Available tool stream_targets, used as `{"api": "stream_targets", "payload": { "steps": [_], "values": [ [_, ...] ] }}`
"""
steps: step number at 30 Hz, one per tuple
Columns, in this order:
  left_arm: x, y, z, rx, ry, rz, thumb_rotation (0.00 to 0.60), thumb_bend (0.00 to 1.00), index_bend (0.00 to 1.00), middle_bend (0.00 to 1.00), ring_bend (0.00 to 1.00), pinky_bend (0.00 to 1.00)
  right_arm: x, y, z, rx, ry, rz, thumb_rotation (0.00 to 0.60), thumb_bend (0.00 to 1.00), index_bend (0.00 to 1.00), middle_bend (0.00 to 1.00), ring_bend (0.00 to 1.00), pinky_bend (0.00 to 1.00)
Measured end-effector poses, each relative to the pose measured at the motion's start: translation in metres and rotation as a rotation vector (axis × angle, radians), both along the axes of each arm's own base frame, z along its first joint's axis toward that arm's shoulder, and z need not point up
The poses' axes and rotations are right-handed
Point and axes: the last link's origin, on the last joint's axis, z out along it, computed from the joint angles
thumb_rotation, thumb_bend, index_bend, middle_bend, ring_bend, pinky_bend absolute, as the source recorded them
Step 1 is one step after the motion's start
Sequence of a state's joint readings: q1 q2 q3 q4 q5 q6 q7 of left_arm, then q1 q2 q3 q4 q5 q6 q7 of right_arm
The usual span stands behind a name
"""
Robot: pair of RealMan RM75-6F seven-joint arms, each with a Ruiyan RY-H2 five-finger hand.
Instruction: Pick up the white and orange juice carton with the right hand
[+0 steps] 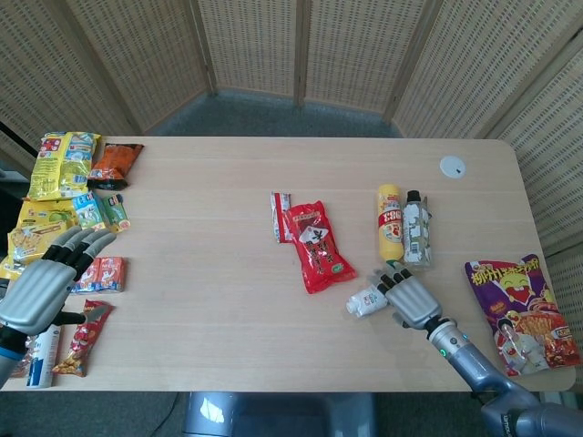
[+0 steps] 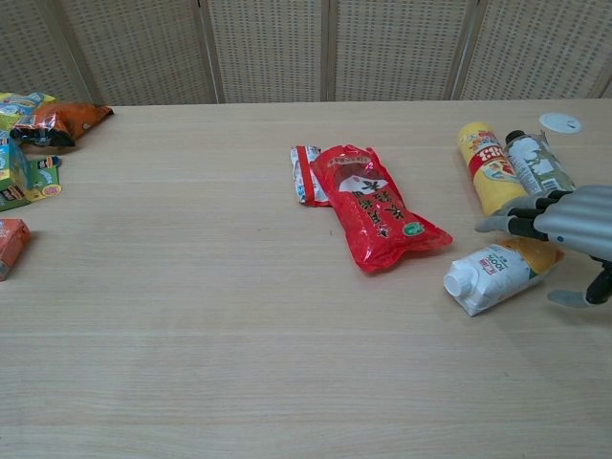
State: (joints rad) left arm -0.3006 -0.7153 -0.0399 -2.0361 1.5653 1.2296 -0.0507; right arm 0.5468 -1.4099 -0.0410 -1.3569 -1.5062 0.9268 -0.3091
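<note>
One juice carton (image 2: 497, 273) — label unreadable — under right hand (image 2: 574, 222), fingers (image 2: 524, 222) spread, empty.

Head view: set high at the robot's near edge, looking steeply down over the whole table (image 1: 228, 300), from both near corners to the far edge and the wicker screen (image 1: 301, 45) behind it. Chest view: set lower and closer, facing forward across the table (image 2: 191, 287) at a shallow angle, so only the middle and far part of the top shows, with the foot of the wicker screen (image 2: 268, 48) along the upper border. Shared ground: the middle of the table, with the red snack bag (image 1: 316, 246) (image 2: 378, 215), the yellow bottle (image 1: 390, 223) (image 2: 488, 163) and the right hand (image 1: 414, 299) (image 2: 564, 225) appearing in both.
</note>
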Motion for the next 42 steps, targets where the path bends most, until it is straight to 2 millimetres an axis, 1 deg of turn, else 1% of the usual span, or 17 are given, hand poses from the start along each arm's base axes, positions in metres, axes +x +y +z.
{"api": "stream_targets", "payload": {
  "steps": [6,13,14,15,16,17,18,19,21,23,28,32,34,38,42],
  "values": [
    [-0.001,-0.002,0.003,0.006,-0.005,0.003,0.600,0.22,0.00,0.00,0.00,0.00,-0.003,-0.003,-0.008,0.015,0.001,-0.001,0.600,0.32,0.00,0.00,0.00,0.00],
    [-0.002,-0.005,0.006,0.012,-0.022,0.009,0.600,0.22,0.00,0.00,0.00,0.00,-0.002,-0.008,-0.018,0.034,-0.005,0.008,0.600,0.32,0.00,0.00,0.00,0.00],
    [-0.003,-0.005,0.007,0.013,-0.024,0.011,0.600,0.22,0.00,0.00,0.00,0.00,-0.001,-0.008,-0.019,0.035,-0.011,0.008,0.600,0.32,0.00,0.01,0.00,0.00],
    [-0.003,-0.006,0.007,0.015,-0.026,0.012,0.600,0.22,0.00,0.00,0.00,0.00,0.000,-0.008,-0.020,0.036,-0.020,0.007,0.600,0.33,0.00,0.07,0.00,0.00],
    [-0.004,-0.006,0.008,0.017,-0.028,0.013,0.600,0.22,0.00,0.00,0.00,0.00,0.000,-0.009,-0.021,0.037,-0.028,0.007,0.600,0.33,0.05,0.17,0.02,0.00],
    [-0.004,-0.006,0.008,0.019,-0.031,0.014,0.600,0.22,0.00,0.00,0.00,0.00,0.001,-0.009,-0.021,0.037,-0.036,0.008,0.600,0.33,0.11,0.28,0.06,0.01],
    [-0.004,-0.006,0.009,0.020,-0.033,0.015,0.600,0.22,0.00,0.00,0.00,0.00,0.002,-0.009,-0.022,0.038,-0.046,0.012,0.600,0.34,0.21,0.40,0.14,0.05],
    [-0.004,-0.007,0.009,0.022,-0.036,0.015,0.600,0.22,0.00,0.00,0.00,0.00,0.004,-0.009,-0.022,0.037,-0.053,0.017,0.600,0.34,0.27,0.46,0.20,0.09],
    [-0.004,-0.007,0.010,0.024,-0.045,0.014,0.600,0.22,0.00,0.00,0.00,0.00,0.006,-0.010,-0.022,0.033,-0.067,0.020,0.600,0.35,0.42,0.63,0.36,0.23],
    [-0.005,-0.007,0.010,0.023,-0.055,0.014,0.600,0.22,0.00,0.00,0.00,0.00,0.006,-0.011,-0.022,0.031,-0.066,0.021,0.600,0.35,0.49,0.70,0.43,0.30],
    [-0.006,-0.008,0.010,0.022,-0.058,0.015,0.600,0.22,0.00,0.00,0.00,0.00,0.005,-0.011,-0.023,0.028,-0.067,0.006,0.600,0.38,0.56,0.77,0.51,0.36],
    [-0.004,-0.008,0.013,0.032,-0.073,0.012,0.600,0.22,0.00,0.00,0.00,0.00,0.009,-0.011,-0.021,0.019,-0.072,0.012,0.600,0.42,0.61,0.83,0.58,0.44],
    [-0.004,-0.007,0.014,0.033,-0.077,0.012,0.600,0.22,0.00,0.00,0.00,0.00,0.013,-0.012,-0.018,0.011,-0.078,0.019,0.600,0.43,0.63,0.85,0.60,0.46],
    [-0.005,-0.006,0.011,0.024,-0.070,0.016,0.600,0.22,0.00,0.00,0.00,0.00,0.024,-0.013,-0.011,-0.008,-0.098,0.032,0.600,0.43,0.64,0.87,0.62,0.48],
    [-0.005,-0.005,0.008,0.017,-0.066,0.014,0.600,0.22,0.00,0.00,0.00,0.00,0.039,-0.015,0.001,-0.036,-0.135,0.040,0.600,0.45,0.66,0.90,0.65,0.52]
  ]
}}
